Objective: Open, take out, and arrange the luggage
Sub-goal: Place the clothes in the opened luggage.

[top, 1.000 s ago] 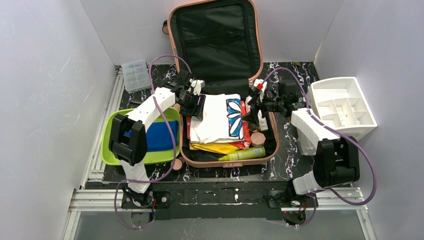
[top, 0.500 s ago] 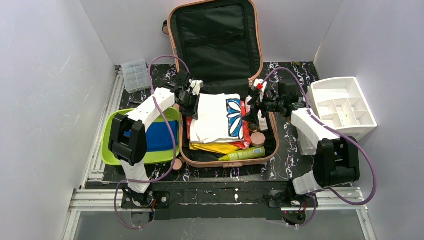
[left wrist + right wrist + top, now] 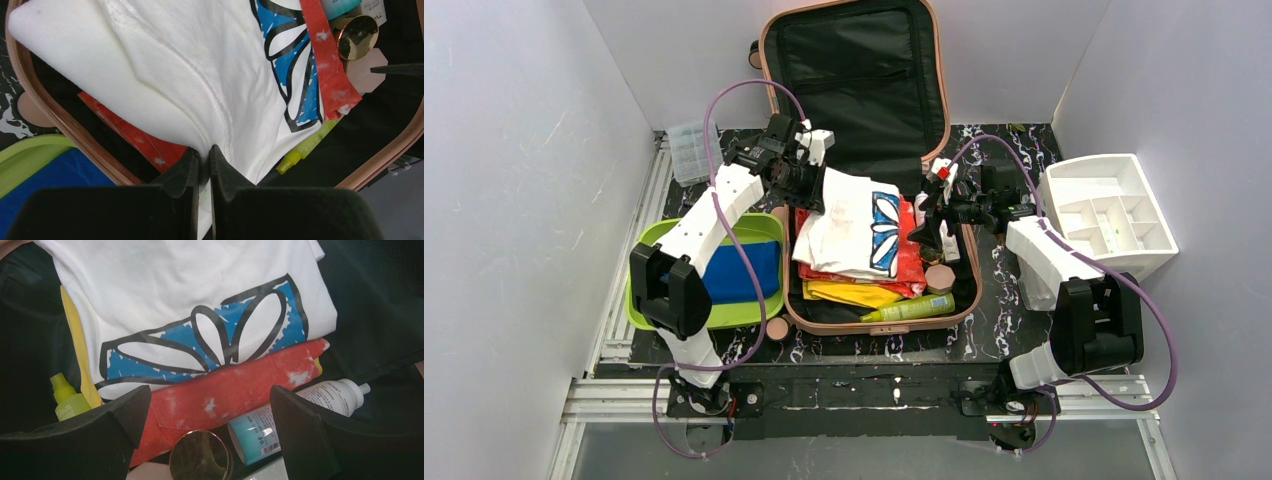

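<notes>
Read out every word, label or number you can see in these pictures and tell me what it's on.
Nothing reads clearly.
On the white-and-teal bottle: small print and a barcode, too small to read.
On the lime-green bottle: label print, blurred.
On the white T-shirt: only a blue flower drawing, no words.

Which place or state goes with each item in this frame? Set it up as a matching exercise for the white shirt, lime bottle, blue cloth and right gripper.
1. white shirt
2. lime bottle
3. blue cloth
4. right gripper

A. open
B. in the green tray
C. pinched by the left gripper
D. lying at the near edge inside the luggage

Pairs: 1-C, 2-D, 3-B, 4-A
</notes>
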{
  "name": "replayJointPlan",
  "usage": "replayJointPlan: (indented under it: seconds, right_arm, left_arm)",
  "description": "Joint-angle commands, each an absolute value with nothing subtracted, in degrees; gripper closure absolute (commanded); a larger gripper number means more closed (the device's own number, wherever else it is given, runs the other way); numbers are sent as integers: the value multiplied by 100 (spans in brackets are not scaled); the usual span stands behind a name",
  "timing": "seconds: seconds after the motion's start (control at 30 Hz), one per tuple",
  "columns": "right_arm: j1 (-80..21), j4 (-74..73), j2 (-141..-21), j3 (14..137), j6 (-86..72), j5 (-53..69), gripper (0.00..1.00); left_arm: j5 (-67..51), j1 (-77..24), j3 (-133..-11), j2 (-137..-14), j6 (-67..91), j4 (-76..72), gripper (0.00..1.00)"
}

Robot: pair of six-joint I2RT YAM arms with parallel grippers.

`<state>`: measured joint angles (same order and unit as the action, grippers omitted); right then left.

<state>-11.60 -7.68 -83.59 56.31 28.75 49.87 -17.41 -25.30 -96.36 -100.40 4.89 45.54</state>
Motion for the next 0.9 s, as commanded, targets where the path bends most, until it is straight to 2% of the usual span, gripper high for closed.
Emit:
replayJointPlan:
  seconds: [0.0,0.17,0.5,0.73,0.87]
  right_arm:
    - [-1125,-812,-8196,5575,2962,5130,2]
    - [-1125,-826,-8168,5577,2971,5139,2]
    - [-1123,-867,-8146,5584,3013,5192,2]
    - [-1125,-995,-8182,5630,3084,5264,2]
    - [-1125,-1035,-8166,5640,3121,5273,2]
  left_arm:
    - [-1503,-2514,-9911,-9632,242,5006,100]
    - [-1054,-2514,-10004,-9751,-96,5494,100]
    - [93,-2299,-9747,-9145,-356,5878,100]
    - [-160,-1707,-8892,-8925,-392,5600,100]
    - [-773,-1310,-8437,-9042,-321,5418,70]
